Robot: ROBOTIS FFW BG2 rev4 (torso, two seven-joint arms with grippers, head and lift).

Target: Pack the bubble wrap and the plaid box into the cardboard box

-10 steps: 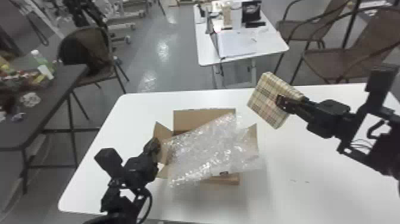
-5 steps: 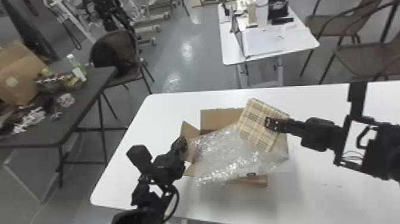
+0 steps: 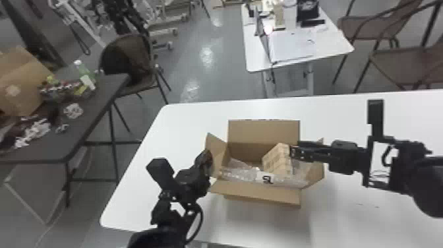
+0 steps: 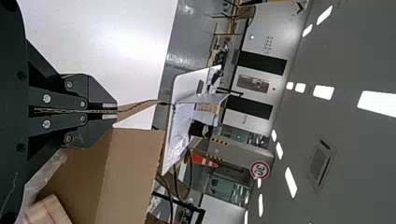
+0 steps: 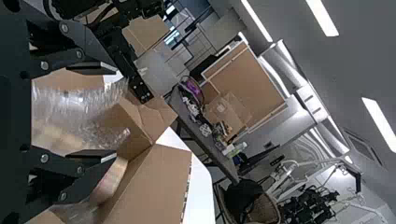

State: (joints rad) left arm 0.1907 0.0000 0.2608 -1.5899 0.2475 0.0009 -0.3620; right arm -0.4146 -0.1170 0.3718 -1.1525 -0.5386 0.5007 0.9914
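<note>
The side flap of the cardboard box is pinched by the left gripper. The plaid box is seated tilted inside, among the bubble wrap. The right gripper is spread wide; its contact with the plaid box appears possible but is obscured. Bubble wrap may be snagged and dragged out during withdrawal; the flap may be creased if pulled.
</note>
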